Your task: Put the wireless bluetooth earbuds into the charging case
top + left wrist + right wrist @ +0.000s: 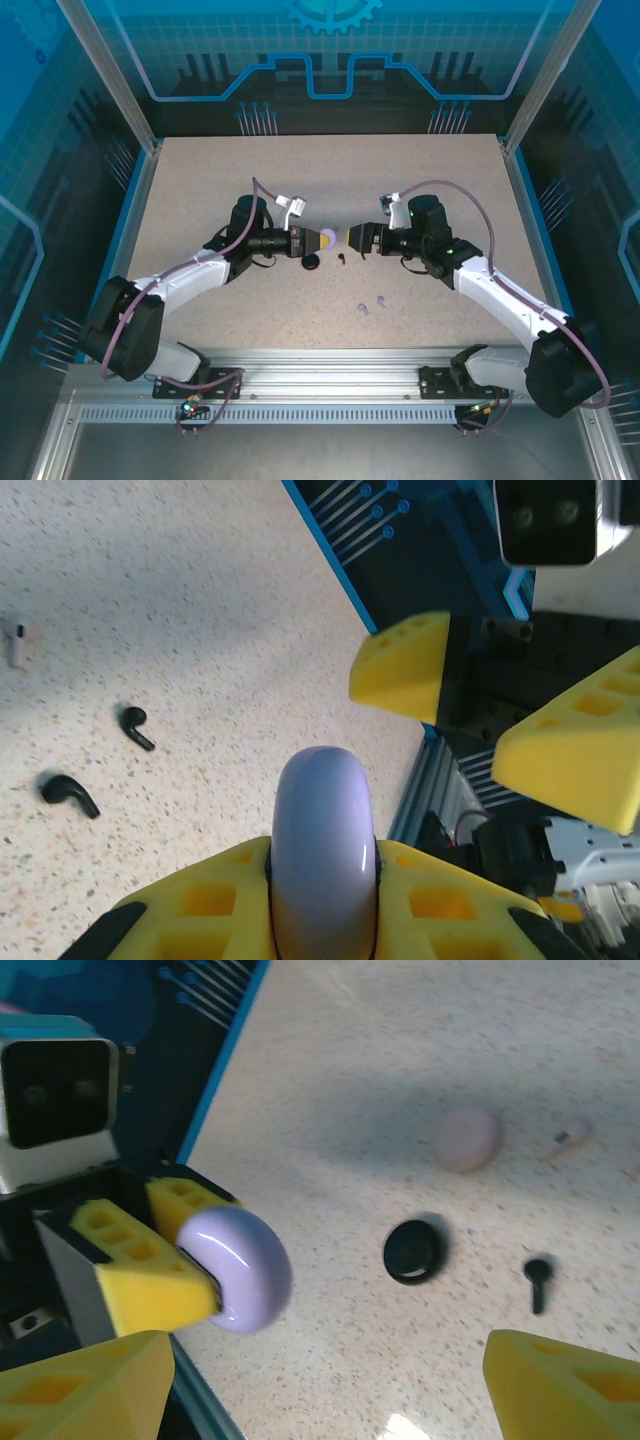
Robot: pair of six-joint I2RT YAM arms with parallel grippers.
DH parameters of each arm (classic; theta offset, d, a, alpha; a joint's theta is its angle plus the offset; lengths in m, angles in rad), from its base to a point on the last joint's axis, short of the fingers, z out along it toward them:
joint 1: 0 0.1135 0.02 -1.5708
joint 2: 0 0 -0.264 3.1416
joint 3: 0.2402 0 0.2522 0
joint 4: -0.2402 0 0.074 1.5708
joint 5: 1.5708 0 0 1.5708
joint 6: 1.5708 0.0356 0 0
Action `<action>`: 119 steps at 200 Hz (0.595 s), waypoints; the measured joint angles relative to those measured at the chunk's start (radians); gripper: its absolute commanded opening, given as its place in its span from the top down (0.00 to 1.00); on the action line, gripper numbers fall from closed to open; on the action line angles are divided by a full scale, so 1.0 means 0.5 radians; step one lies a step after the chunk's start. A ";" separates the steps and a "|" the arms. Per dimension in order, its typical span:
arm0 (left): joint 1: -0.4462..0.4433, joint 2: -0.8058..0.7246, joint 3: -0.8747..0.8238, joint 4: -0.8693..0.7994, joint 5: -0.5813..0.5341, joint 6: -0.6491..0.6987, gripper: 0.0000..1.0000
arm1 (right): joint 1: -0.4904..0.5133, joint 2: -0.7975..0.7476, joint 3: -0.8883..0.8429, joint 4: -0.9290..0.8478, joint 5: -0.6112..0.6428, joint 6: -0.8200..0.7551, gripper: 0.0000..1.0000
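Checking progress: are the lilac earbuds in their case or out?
Out. Both lilac earbuds lie on the table, well apart from the lilac case in the left gripper.

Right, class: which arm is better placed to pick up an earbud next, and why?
Likely right: the right gripper stands open and empty, while the left gripper is shut on the lilac case. The lilac earbuds lie towards the right arm's side.

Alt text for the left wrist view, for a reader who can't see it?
The left gripper is shut on a lilac charging case, held edge-on at bottom centre. Facing it at right, the right gripper stands open. Two black earbuds and one pale earbud lie apart on the speckled table at left.
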 measured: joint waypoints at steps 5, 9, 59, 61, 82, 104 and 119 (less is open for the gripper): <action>0.000 0.000 0.007 -0.013 0.023 0.005 1.00 | 0.004 0.010 0.000 0.029 -0.023 -0.012 0.19; 0.000 0.000 0.011 -0.017 0.037 0.007 1.00 | 0.005 0.019 0.000 0.047 -0.037 -0.022 0.20; 0.000 0.001 0.048 -0.043 0.141 0.006 1.00 | 0.059 0.196 0.024 0.139 -0.108 -0.060 0.22; 0.000 0.001 0.048 -0.043 0.141 0.006 1.00 | 0.060 0.200 0.026 0.140 -0.108 -0.060 0.22; 0.000 0.001 0.049 -0.047 0.141 0.005 1.00 | 0.069 0.247 0.047 0.154 -0.115 -0.068 0.24; 0.013 0.001 0.049 -0.056 0.138 0.003 1.00 | 0.069 0.285 0.058 0.182 -0.121 -0.073 0.27; 0.021 0.001 0.049 -0.068 0.123 -0.002 1.00 | 0.066 0.314 0.057 0.212 -0.122 -0.073 0.28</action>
